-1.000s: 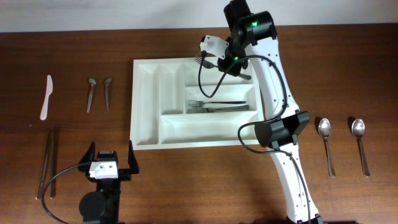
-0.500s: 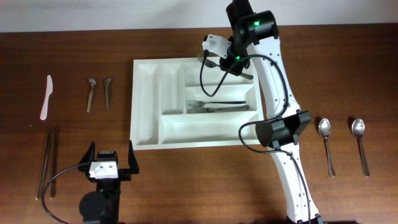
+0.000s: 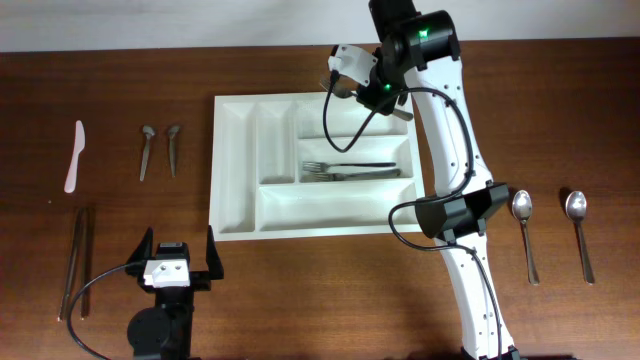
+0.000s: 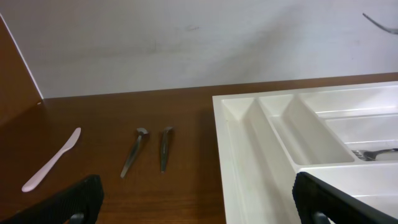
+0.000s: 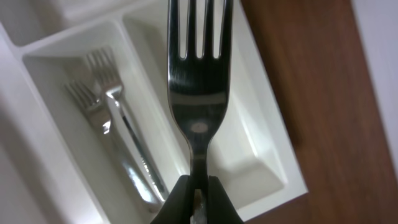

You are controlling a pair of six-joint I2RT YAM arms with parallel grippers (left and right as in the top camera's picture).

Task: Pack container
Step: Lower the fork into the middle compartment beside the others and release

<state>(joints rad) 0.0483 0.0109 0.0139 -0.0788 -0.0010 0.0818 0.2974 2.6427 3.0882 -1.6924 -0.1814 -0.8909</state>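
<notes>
Since a second ago the right gripper [image 5: 198, 194] has lifted its fork [image 5: 198, 74] back toward the far rim of the container [image 3: 235, 170], and the arm's elbow has shifted slightly to the right. The white container lies at the middle of the table [image 3: 300, 300]. Two forks [image 3: 355, 170] rest in its middle long compartment. The right jaws are clamped on the fork's handle, tines pointing away over the far right compartment. A black cable [image 3: 325, 125] loops across the upper compartments, and the arm hides parts of the tray's right edge. Near the front edge the left gripper [image 3: 178, 250] stands wide open and holds nothing. Left of the tray lie two short metal utensils [image 3: 160, 150], a white plastic knife [image 3: 74, 155] and a pair of metal sticks [image 3: 76, 262]. Two spoons [image 3: 552, 235] lie to the right.
</notes>
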